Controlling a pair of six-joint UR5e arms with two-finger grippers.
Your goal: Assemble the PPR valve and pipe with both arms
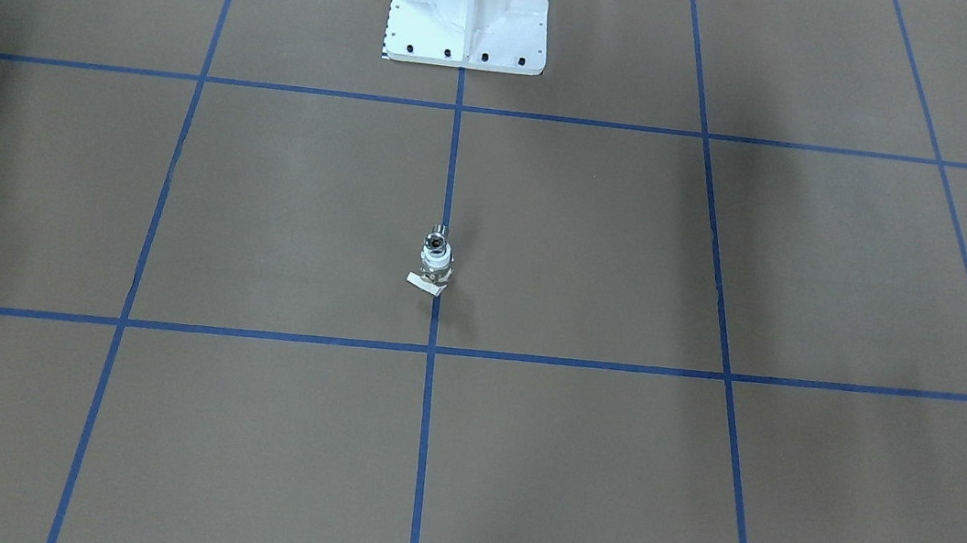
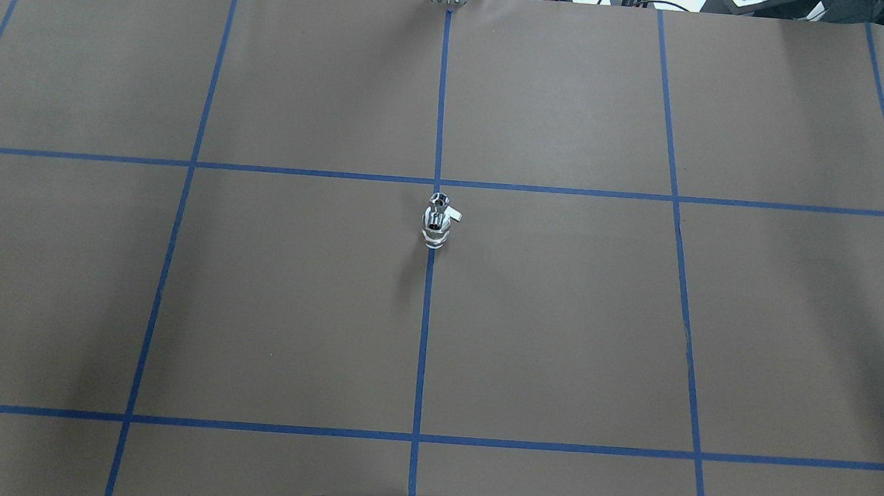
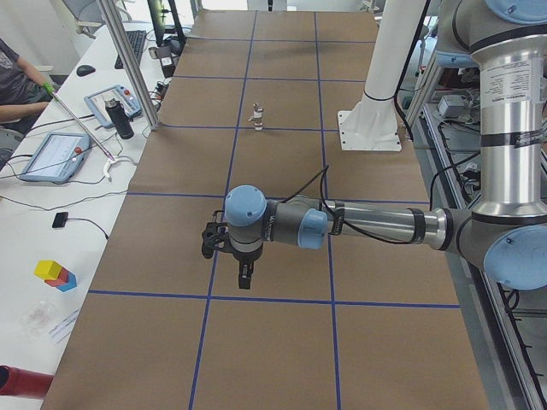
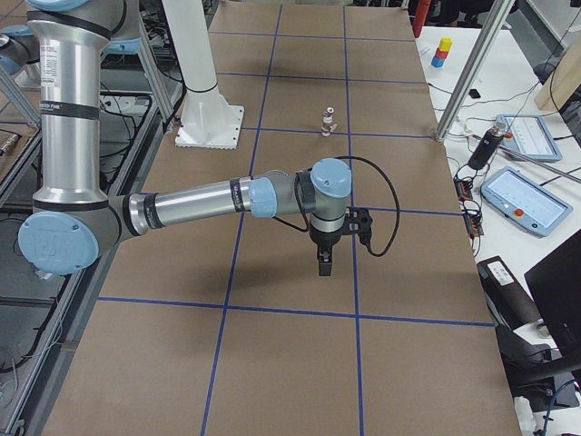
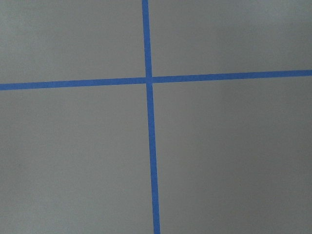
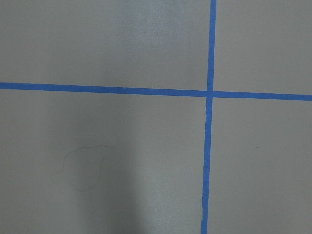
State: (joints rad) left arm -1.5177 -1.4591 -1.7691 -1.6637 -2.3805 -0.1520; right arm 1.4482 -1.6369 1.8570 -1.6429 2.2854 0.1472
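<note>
The PPR valve (image 1: 436, 257) stands upright on the centre tape line, white collar low and its flat handle tab pointing away from the robot. It also shows in the overhead view (image 2: 435, 232). A silvery open-ended piece, apparently the pipe (image 1: 436, 236), sits on top of it, joined in one stack (image 2: 438, 200). Both grippers are far from it and show only in the side views. The left gripper (image 3: 244, 275) hangs over the table, fingers down. The right gripper (image 4: 324, 263) does the same. I cannot tell whether either is open or shut.
The white pedestal base (image 1: 468, 21) stands on the robot's side of the stack. Blue tape lines grid the brown table (image 2: 561, 326). Beyond the far edge are an operator (image 3: 17, 81), tablets (image 4: 522, 195), a bottle (image 3: 121, 120) and metal posts (image 3: 128, 64).
</note>
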